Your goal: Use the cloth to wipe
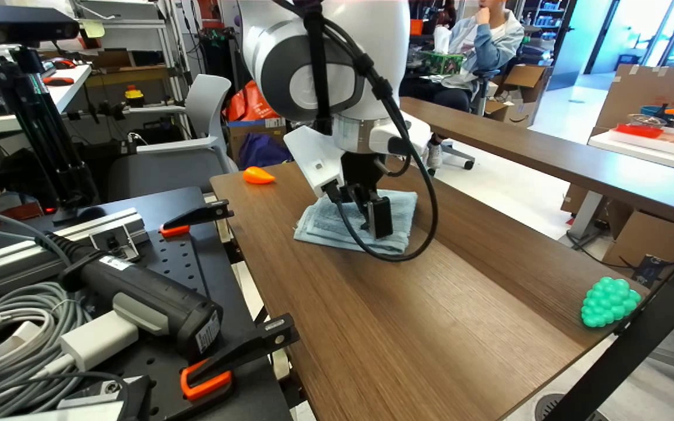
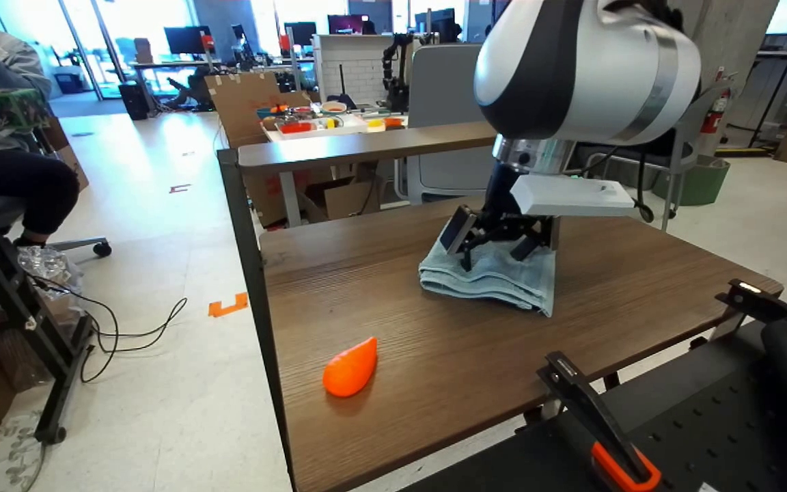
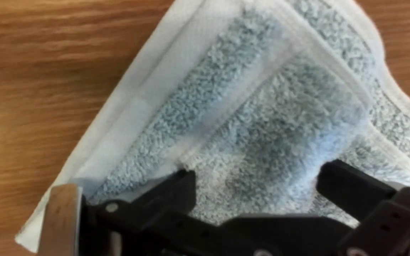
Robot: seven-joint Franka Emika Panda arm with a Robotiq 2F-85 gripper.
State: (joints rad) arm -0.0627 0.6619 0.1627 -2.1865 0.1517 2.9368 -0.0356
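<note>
The folded light-blue cloth lies on the brown table in both exterior views (image 1: pixel 330 225) (image 2: pixel 503 281). It also fills the middle of the wrist view (image 3: pixel 255 106), with several layers and pale hems showing. My gripper (image 1: pixel 371 219) points down over the cloth, and it also shows low over the cloth in an exterior view (image 2: pixel 494 253). In the wrist view the gripper (image 3: pixel 256 177) has its two black fingers wide apart, with the cloth's top surface below and between them. No fold is pinched. Whether the fingertips touch the cloth I cannot tell.
An orange teardrop-shaped toy (image 1: pixel 258 175) (image 2: pixel 351 369) and a green grape-shaped toy (image 1: pixel 609 301) lie near the ends of the brown table (image 1: pixel 430 327). Orange-and-black clamps (image 1: pixel 237 356) (image 2: pixel 602 424) grip its edge beside a black bench. A cable (image 1: pixel 430 222) loops from the arm.
</note>
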